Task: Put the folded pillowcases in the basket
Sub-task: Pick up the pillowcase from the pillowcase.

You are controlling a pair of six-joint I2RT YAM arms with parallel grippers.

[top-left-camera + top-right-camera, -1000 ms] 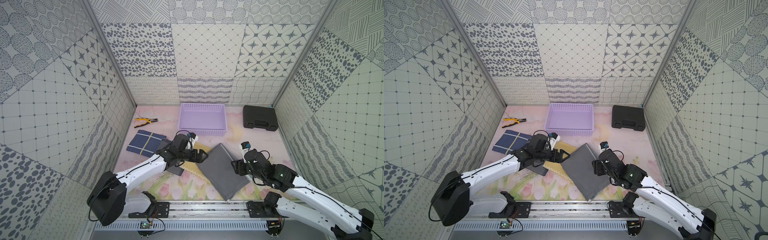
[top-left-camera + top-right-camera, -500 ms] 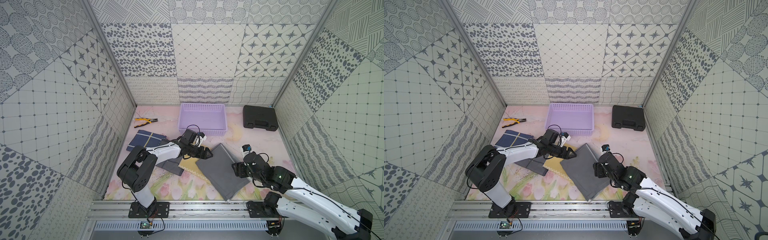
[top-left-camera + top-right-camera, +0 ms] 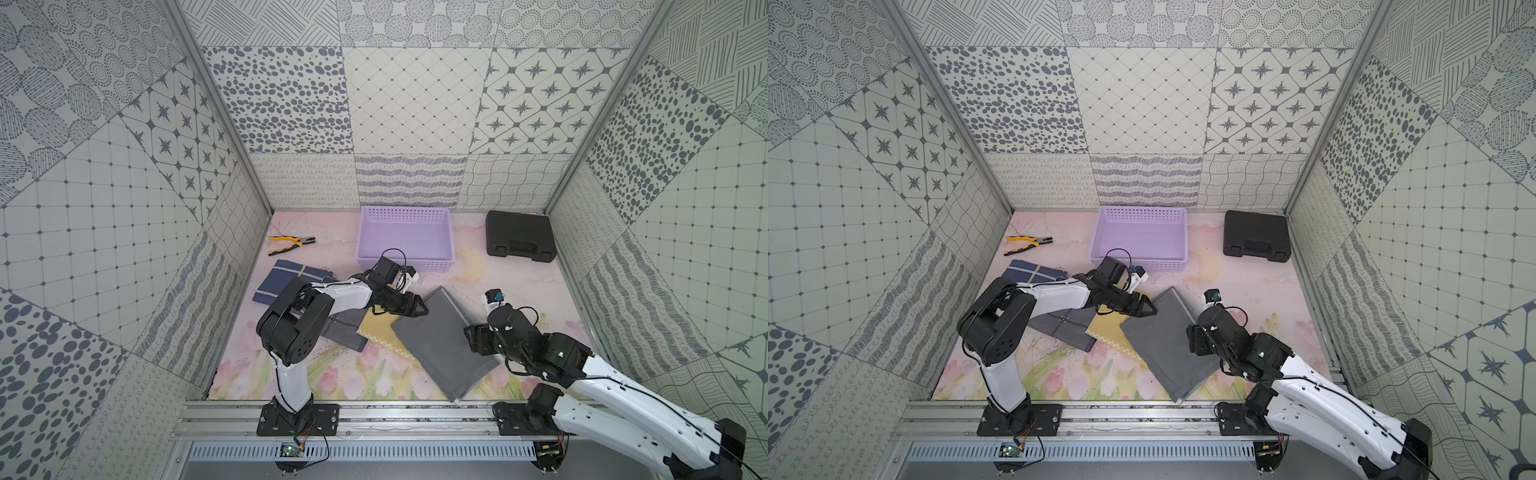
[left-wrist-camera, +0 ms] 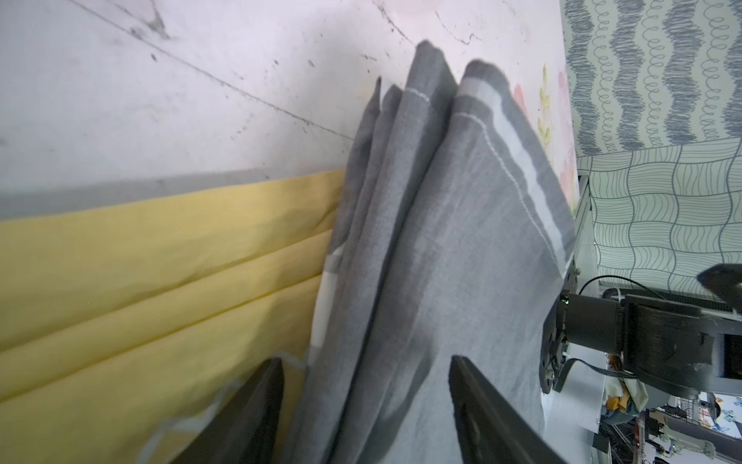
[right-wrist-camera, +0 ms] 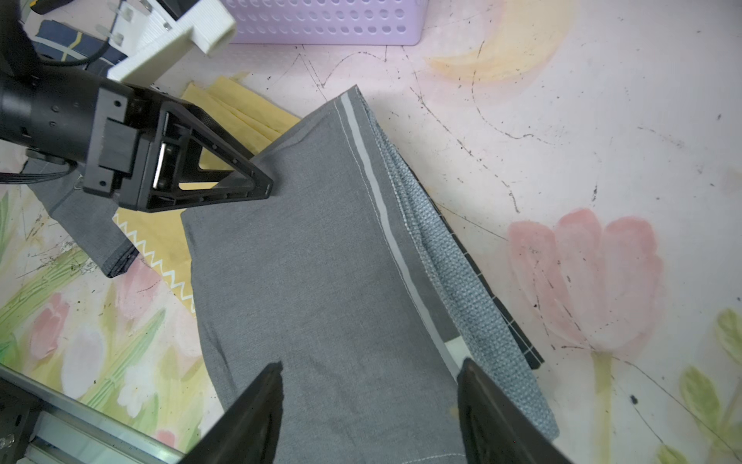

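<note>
The folded pillowcase (image 3: 440, 336) (image 3: 1167, 340) is a grey rectangle lying flat and askew mid-table. The lilac basket (image 3: 428, 262) (image 3: 1140, 264) stands behind it with nothing in it. My left gripper (image 3: 419, 309) (image 3: 1152, 309) is at the pillowcase's far left corner. In the left wrist view the left gripper (image 4: 365, 385) is open, its jaws straddling the pillowcase's (image 4: 433, 241) layered edge. My right gripper (image 3: 471, 336) sits at the right edge. In the right wrist view the right gripper (image 5: 369, 385) is open over the flat pillowcase (image 5: 321, 261).
A yellow cloth (image 3: 380, 330) and a dark grey cloth (image 3: 349, 328) lie under the left arm. A navy cloth (image 3: 286, 278) and pliers (image 3: 291, 244) are at far left, a black case (image 3: 519, 241) at far right. A woven grey cloth (image 5: 453, 261) pokes from under the pillowcase.
The left arm has reared up at the elbow and its gripper has slid right onto the pillowcase's corner, jaws narrowing. The right gripper has barely moved.
</note>
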